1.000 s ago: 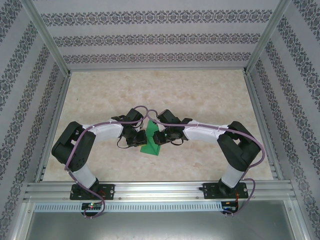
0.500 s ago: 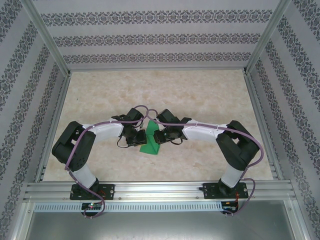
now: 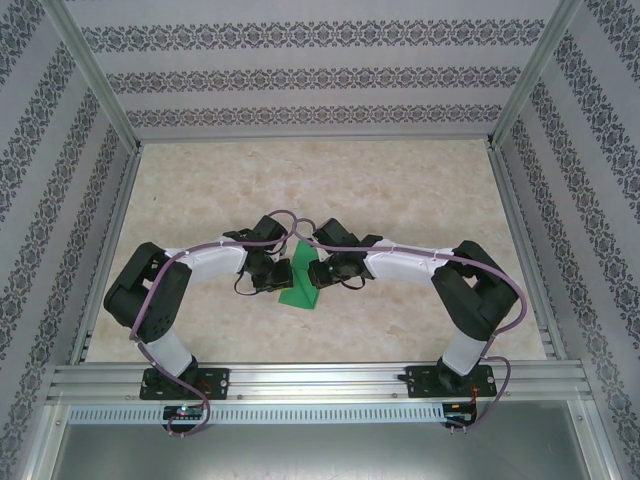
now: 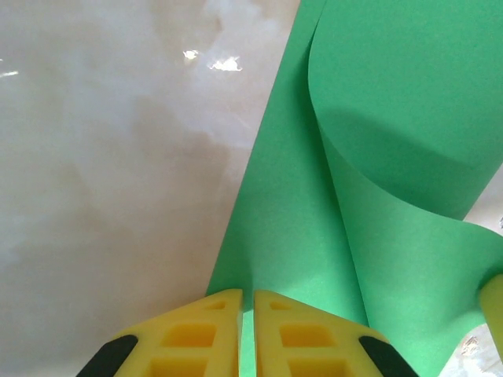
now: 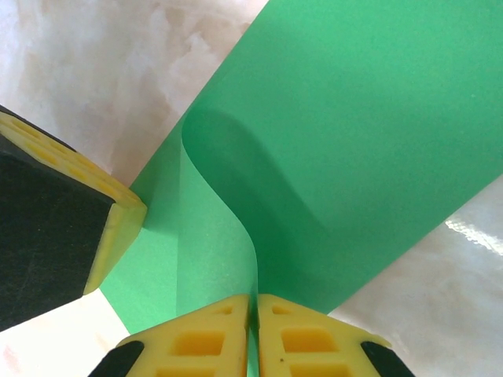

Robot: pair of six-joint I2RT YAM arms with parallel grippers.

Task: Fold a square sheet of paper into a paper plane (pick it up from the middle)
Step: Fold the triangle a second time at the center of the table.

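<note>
Meeting over the green square sheet of paper (image 3: 299, 291), the two arms close in from either side in the overhead view. The sheet lies just toward 6 o'clock from the middle of the marbled counter (image 3: 400, 190). The left gripper (image 3: 278, 277) stands at the sheet's 9 o'clock and the right gripper (image 3: 323, 270) at its 3 o'clock. From this height the set of their jaws cannot be made out.

At the left wrist, the left gripper (image 4: 247, 297) enters at 6 o'clock, its yellow jaws pressed together on the sheet (image 4: 291, 228), a sliver of green showing in the slit. The paper runs toward 1 o'clock, one layer flat on the counter (image 4: 102, 157) and another curling up over it. A yellow tip of the right gripper meets the paper at 4 o'clock.

At the right wrist, the right gripper (image 5: 253, 300) comes in at 6 o'clock, jaws clamped on a raised fold of the sheet (image 5: 361, 126) that curves toward 11 o'clock. The black-and-yellow left gripper sits at 9 o'clock, on the sheet's edge.
</note>
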